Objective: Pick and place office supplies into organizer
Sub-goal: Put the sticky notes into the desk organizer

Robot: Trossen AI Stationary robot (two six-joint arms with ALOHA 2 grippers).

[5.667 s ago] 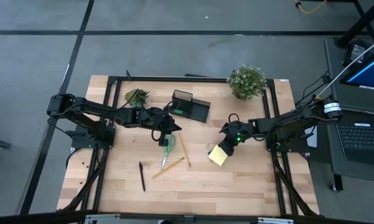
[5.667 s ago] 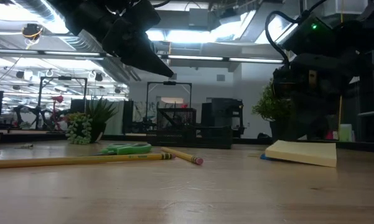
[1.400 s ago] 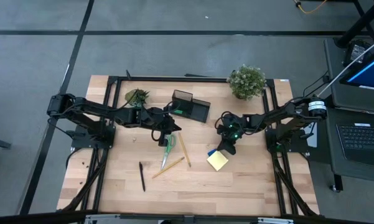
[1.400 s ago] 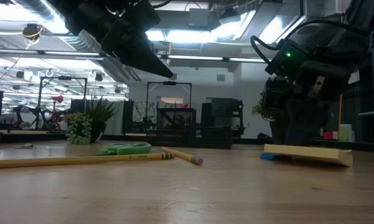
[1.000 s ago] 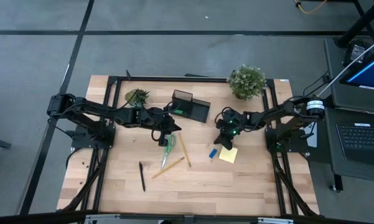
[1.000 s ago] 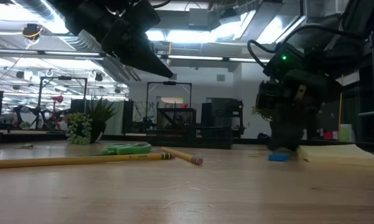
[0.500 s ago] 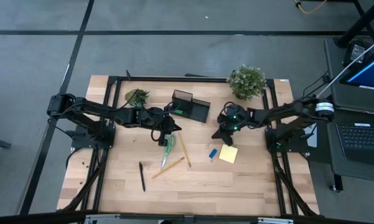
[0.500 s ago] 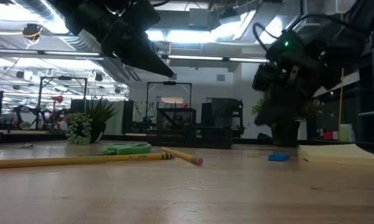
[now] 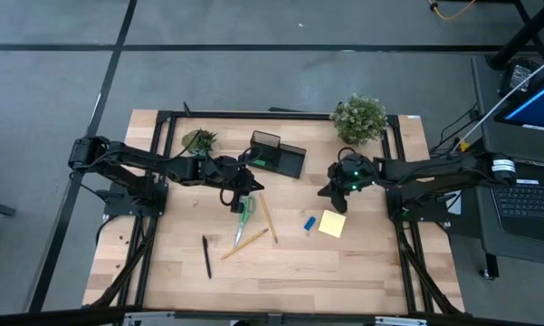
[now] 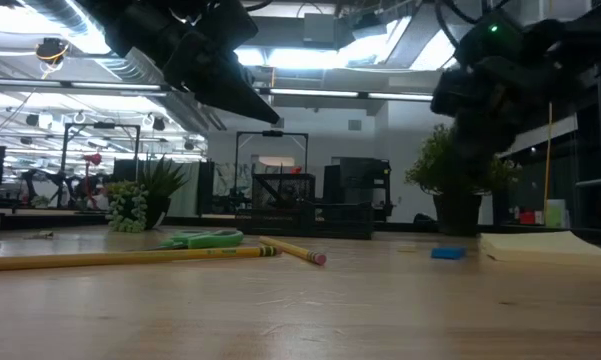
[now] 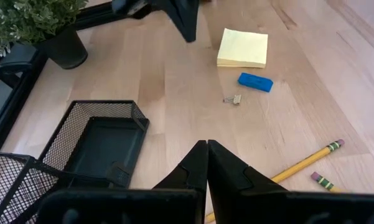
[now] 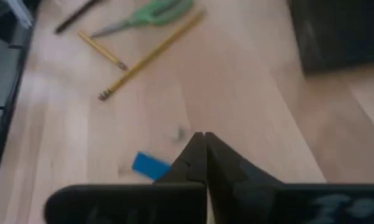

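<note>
Both claws shut, aloft.

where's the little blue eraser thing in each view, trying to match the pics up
High view: the small flat blue rectangular piece lies on the wooden table, just left of the square yellow sticky-note pad.
Low view: right of centre, left of the pad.
Left wrist view: upper right, directly below the pad.
Right wrist view: lower left, beside that arm's own fingers; the pad is not visible.
Shared landmark: the yellow pad, in three views.
</note>
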